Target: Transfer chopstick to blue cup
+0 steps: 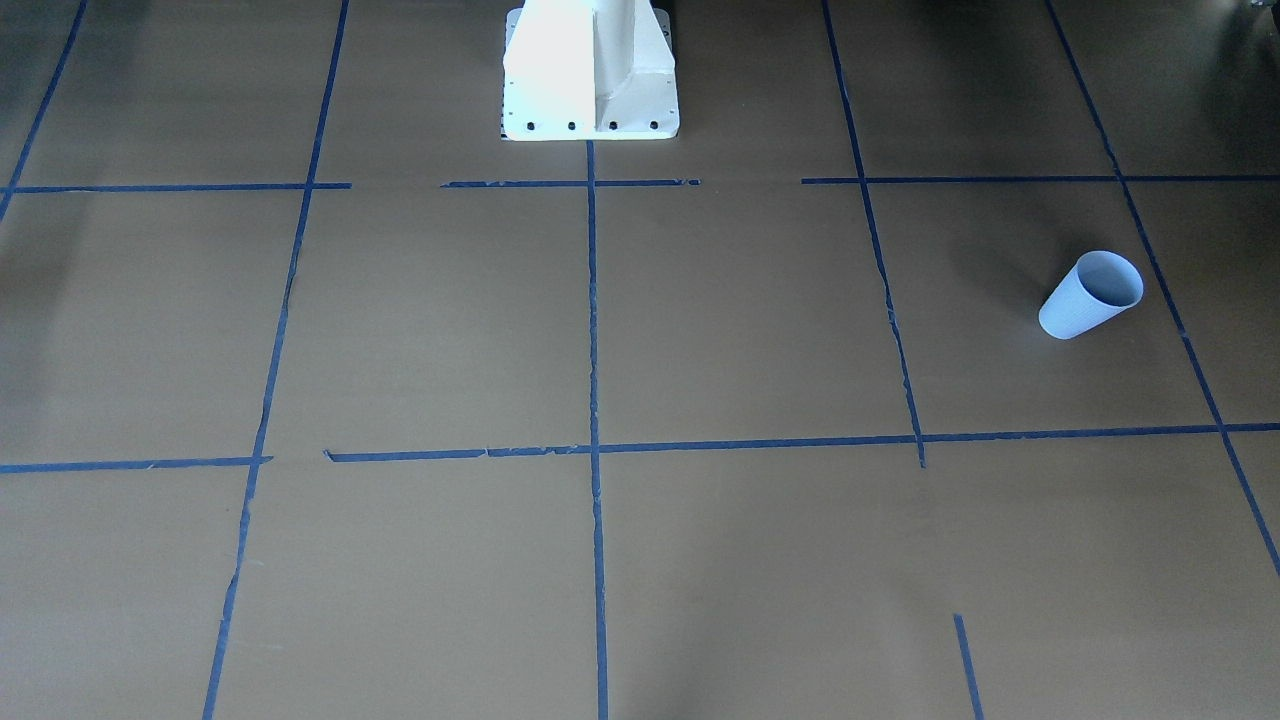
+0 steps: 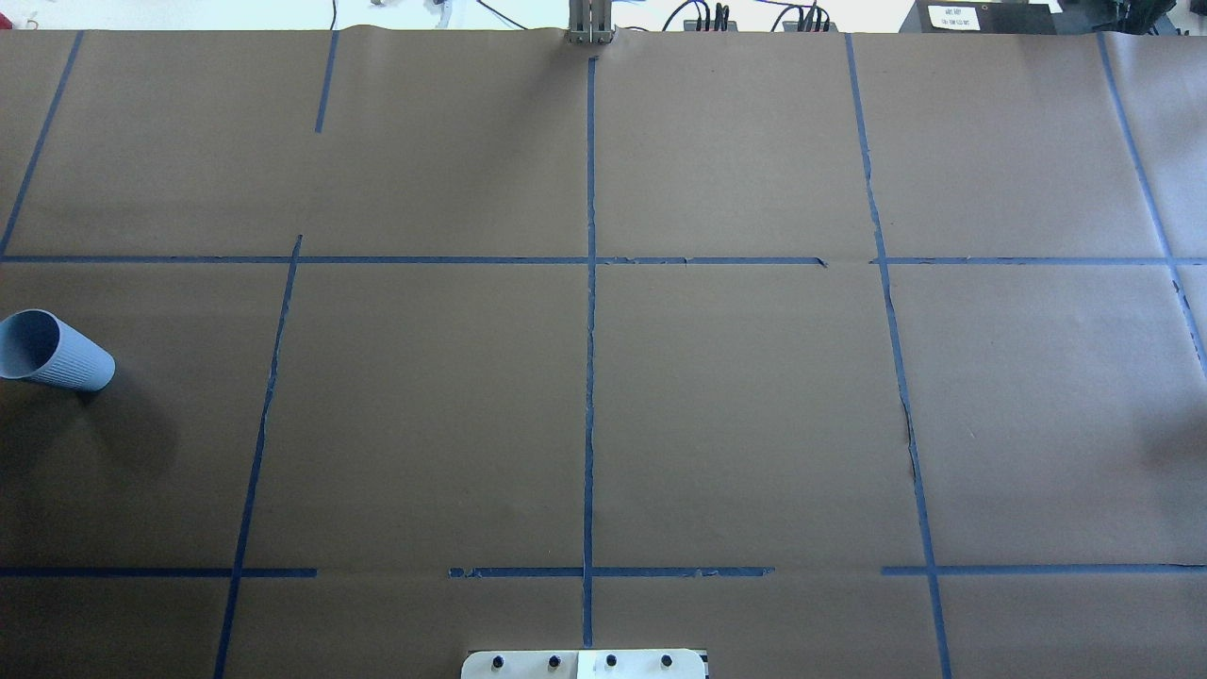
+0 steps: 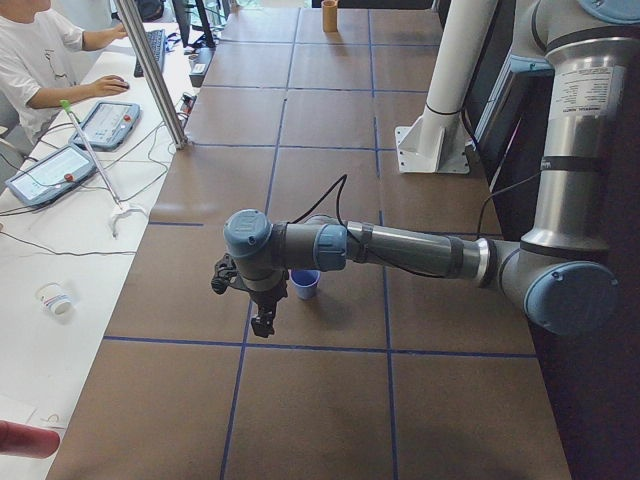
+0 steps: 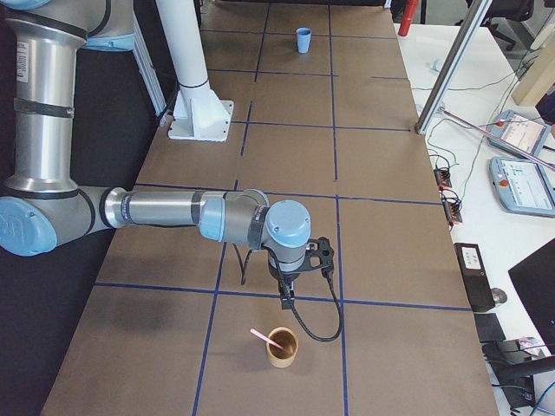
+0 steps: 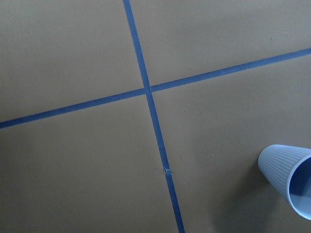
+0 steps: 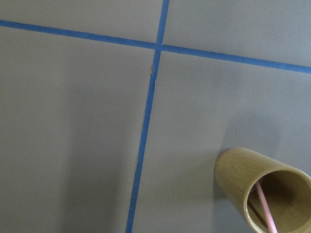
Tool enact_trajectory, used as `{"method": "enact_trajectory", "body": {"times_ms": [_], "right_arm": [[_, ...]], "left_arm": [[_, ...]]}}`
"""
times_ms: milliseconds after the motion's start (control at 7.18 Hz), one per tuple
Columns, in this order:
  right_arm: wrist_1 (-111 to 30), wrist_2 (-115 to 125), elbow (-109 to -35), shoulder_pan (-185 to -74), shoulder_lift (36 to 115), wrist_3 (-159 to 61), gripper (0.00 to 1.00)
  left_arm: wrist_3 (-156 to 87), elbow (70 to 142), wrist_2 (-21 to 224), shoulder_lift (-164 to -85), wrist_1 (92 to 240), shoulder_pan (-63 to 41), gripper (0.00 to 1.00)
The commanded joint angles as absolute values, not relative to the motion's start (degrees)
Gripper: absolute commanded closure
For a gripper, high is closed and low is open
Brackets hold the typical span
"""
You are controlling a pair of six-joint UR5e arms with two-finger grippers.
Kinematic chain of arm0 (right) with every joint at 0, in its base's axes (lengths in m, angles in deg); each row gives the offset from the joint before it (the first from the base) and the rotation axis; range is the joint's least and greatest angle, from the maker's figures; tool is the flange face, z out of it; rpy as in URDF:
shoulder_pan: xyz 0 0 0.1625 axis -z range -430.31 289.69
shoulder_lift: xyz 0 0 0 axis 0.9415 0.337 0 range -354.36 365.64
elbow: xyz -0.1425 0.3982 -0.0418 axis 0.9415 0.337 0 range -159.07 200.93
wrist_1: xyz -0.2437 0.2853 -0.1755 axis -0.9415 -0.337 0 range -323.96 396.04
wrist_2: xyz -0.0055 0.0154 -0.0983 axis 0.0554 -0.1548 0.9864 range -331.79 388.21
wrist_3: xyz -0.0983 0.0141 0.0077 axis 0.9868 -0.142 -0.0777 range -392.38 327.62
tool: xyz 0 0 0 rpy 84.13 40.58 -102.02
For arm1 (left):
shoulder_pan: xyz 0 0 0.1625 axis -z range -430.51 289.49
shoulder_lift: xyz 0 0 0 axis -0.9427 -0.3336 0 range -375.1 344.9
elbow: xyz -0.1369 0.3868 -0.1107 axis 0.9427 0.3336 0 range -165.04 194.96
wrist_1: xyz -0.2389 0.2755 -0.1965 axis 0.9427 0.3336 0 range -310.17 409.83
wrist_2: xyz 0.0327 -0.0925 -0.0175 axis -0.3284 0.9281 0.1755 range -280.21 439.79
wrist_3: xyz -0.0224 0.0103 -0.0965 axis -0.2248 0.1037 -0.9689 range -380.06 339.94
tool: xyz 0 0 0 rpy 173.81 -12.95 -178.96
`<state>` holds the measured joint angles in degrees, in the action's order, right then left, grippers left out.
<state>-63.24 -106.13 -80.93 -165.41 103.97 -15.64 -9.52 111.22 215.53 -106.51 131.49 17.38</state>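
Note:
The blue cup (image 1: 1090,295) stands upright on the brown paper near the table's left end (image 2: 52,351), its mouth open; it also shows at the lower right of the left wrist view (image 5: 291,179). My left gripper (image 3: 262,318) hangs just beside the blue cup (image 3: 305,284); I cannot tell whether it is open or shut. The pinkish chopstick (image 4: 263,337) leans inside a tan wooden cup (image 4: 280,345) at the table's right end, and the chopstick (image 6: 266,208) shows inside that cup (image 6: 262,194). My right gripper (image 4: 286,299) hovers just above and behind the wooden cup; I cannot tell its state.
The white robot pedestal (image 1: 590,70) stands at the table's middle back edge. Blue tape lines (image 2: 589,330) grid the brown paper. A side bench holds teach pendants (image 3: 110,122) and cables, with a person (image 3: 35,60) seated there. A metal post (image 4: 442,78) rises at the table's edge.

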Motion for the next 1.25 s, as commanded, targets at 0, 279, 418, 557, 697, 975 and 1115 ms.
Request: {"method": "enact_trajectory", "body": {"times_ms": [0,279,418,557,697,975,1115], "right_arm": [[-62.9,-105.9,-80.8,-164.3,104.0,-15.6,0.00],[-63.0,-106.2,-80.9,-164.2,104.0,-15.7,0.00],[-63.0,-106.3,-80.9,-164.2,104.0,-15.7,0.00],[-63.0,-106.3,-80.9,-164.2,104.0,-15.8,0.00],[-63.0,-106.4,-80.9,-164.2,104.0,-15.8,0.00],[-63.0,-106.4,-81.3,-164.3,104.0,-15.6,0.00],[-63.0,-106.4,-81.3,-164.3,104.0,-15.4,0.00]], "left_arm": [[-9.8,111.4,216.5,-106.2,132.4,17.4,0.00],[-10.0,111.7,216.3,-106.2,132.5,17.4,0.00],[-10.0,111.8,216.5,-106.3,132.5,17.4,0.00],[-10.1,111.9,216.7,-106.2,132.4,17.4,0.00],[-9.7,111.1,216.7,-106.9,132.7,17.4,0.00],[-9.9,112.8,216.7,-102.7,139.3,17.4,0.00],[-10.2,112.6,216.8,-102.1,143.0,17.4,0.00]]}}
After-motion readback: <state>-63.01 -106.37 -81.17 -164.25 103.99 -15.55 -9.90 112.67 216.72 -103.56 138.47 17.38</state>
